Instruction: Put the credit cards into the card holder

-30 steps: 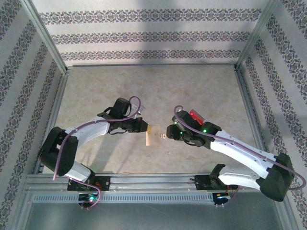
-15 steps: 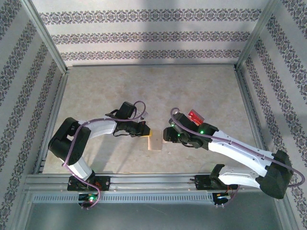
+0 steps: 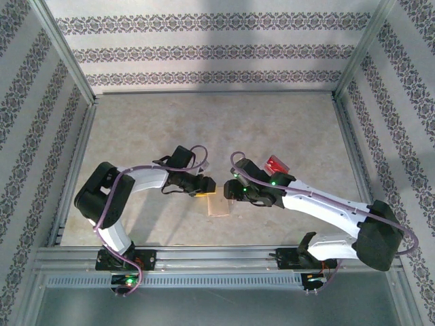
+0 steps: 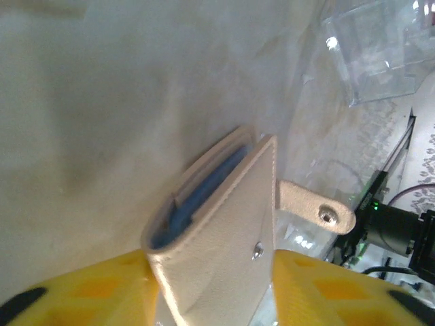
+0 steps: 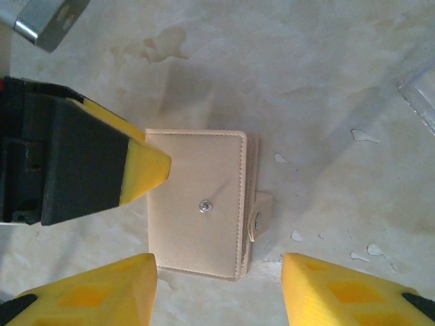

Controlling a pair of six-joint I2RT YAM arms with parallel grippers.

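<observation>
Directly below right gripper (image 5: 219,266): card holder (image 5: 197,204), flat.

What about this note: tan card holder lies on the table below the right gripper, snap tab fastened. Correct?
Not quite: the snap tab is unfastened, sticking out beside the card holder, as the right wrist view shows. The rest holds.

Soft, even light falls from overhead onto the table (image 3: 204,122) in the top view. It looks a touch washed out and grainy, with shadows soft and long. On the left wrist view the card holder (image 4: 217,258) looms close and blurry, and glare sparks white off a clear plastic box (image 4: 374,61). The right wrist view is crisper: the card holder's stitching and snap read cleanly, with a slim shadow under its lower edge.
</observation>
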